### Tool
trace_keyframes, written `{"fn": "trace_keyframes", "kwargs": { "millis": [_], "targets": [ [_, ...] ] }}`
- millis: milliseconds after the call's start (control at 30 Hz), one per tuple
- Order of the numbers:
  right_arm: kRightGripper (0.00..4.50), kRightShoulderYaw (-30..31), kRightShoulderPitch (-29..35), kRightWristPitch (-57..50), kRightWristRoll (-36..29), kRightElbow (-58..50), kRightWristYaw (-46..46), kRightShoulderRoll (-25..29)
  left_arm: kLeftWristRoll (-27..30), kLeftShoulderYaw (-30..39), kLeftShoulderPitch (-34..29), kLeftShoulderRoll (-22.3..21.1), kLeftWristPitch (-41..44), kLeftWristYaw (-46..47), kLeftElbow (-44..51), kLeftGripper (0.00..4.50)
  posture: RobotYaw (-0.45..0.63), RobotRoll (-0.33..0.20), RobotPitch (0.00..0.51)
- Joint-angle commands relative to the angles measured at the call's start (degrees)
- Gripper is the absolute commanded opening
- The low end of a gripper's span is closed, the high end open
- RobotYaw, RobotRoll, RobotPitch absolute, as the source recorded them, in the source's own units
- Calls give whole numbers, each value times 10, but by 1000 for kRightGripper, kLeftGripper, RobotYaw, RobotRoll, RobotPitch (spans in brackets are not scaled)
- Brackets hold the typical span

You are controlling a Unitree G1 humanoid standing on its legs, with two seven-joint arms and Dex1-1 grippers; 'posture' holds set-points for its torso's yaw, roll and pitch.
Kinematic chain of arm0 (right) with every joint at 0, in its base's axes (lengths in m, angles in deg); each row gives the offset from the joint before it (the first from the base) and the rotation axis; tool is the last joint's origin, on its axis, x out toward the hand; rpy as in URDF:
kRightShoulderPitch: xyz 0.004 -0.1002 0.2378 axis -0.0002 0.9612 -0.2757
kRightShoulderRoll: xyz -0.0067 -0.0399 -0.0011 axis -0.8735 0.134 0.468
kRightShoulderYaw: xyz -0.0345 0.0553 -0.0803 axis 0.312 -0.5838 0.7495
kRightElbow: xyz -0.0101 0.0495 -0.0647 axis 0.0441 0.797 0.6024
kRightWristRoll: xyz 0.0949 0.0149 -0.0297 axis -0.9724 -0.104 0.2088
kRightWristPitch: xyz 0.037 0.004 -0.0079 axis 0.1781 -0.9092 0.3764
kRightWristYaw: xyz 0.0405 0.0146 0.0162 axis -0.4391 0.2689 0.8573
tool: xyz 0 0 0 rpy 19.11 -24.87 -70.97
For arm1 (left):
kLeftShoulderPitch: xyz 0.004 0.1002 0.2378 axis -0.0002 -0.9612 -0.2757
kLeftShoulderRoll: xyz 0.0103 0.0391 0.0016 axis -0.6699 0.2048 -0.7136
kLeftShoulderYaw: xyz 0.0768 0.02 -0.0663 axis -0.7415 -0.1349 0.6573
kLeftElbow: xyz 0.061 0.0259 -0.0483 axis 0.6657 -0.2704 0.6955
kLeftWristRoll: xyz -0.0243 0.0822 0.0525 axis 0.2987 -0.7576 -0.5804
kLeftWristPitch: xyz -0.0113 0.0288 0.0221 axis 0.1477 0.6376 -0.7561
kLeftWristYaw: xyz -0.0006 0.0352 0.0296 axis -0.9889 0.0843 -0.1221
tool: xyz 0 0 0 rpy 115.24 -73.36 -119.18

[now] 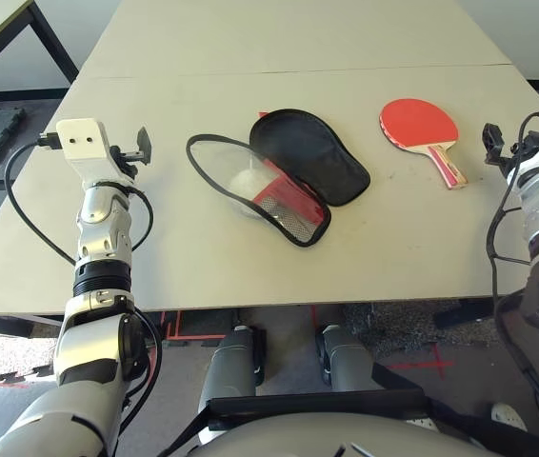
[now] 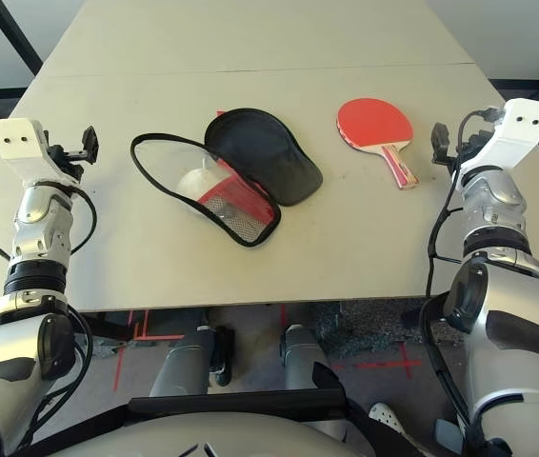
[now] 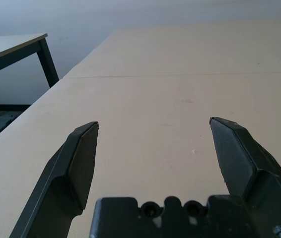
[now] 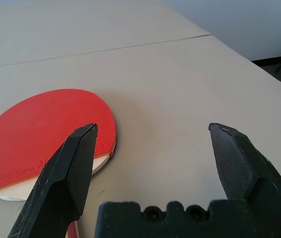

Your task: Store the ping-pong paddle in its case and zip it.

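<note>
Ping-pong paddle (image 2: 374,123) flat on tabletop (image 2: 365,238), case (image 2: 241,181) unzipped; my left tool (image 3: 153,148) and right tool (image 4: 153,148) gape empty — risk: low blade slides under pinch.

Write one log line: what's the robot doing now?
paddle: on table, right of case | case: unzipped, open | left claw: open, empty | right claw: open, near paddle

silver forearms (image 1: 101,249) | black cables | white wrist blocks | black jaws
</note>
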Motion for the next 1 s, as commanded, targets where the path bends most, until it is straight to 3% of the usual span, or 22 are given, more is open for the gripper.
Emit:
{"fn": "trace_keyframes", "kwargs": {
  "millis": [33, 267, 433, 733, 1000],
  "targets": [
    [4460, -5, 6, 4, 0, 12, -5, -3, 4, -2, -13, -2, 7, -1, 2, 4500, 53, 0, 130],
    [4460, -3, 3, 3, 1, 13, -6, -7, 5, -3, -9, -14, 38, -5, 30, 4500, 58, 0, 135],
    [4460, -1, 5, 0, 3, 13, -3, -10, 18, -21, 0, -31, 106, -42, 123, 4500, 73, 0, 144],
    [4460, 5, 7, -5, 10, 13, 4, -14, 73, -117, 5, -45, 281, -177, 356, 4500, 71, 0, 150],
    [4460, 26, 7, -12, 30, 8, 33, -9, 130, -228, -31, -33, 408, -268, 518, 4500, 41, 0, 144]
  ]
}}
